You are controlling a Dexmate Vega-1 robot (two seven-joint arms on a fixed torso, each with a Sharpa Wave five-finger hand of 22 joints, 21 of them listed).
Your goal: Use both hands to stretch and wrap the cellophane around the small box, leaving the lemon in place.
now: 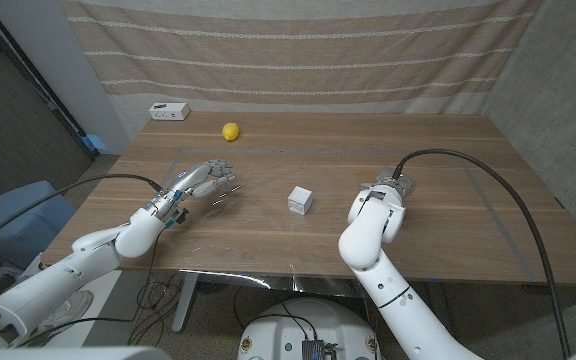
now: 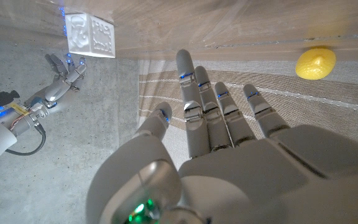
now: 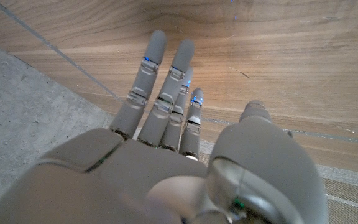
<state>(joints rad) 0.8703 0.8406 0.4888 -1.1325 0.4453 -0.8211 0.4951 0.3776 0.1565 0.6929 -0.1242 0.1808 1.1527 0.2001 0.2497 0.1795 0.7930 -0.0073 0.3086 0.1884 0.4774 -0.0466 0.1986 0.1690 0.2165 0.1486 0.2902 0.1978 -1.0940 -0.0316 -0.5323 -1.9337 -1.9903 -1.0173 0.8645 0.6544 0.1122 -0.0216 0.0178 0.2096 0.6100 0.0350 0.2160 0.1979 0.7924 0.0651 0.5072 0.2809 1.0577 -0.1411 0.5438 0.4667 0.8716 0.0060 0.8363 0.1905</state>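
White arms, grey fingers (image 3: 160, 99) (black cables)

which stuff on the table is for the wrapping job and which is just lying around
Job: small white box; cellophane sheet, faint on the table; left robot hand; right robot hand.

Lying about: lemon, to be left in place; white device at the far edge.

a wooden table (image 1: 448, 170) with long plank grain carries a small white box (image 1: 300, 200) near its middle, a yellow lemon (image 1: 230, 131) toward the far left, and a white device (image 1: 169, 111) at the far left corner, well apart from each other.
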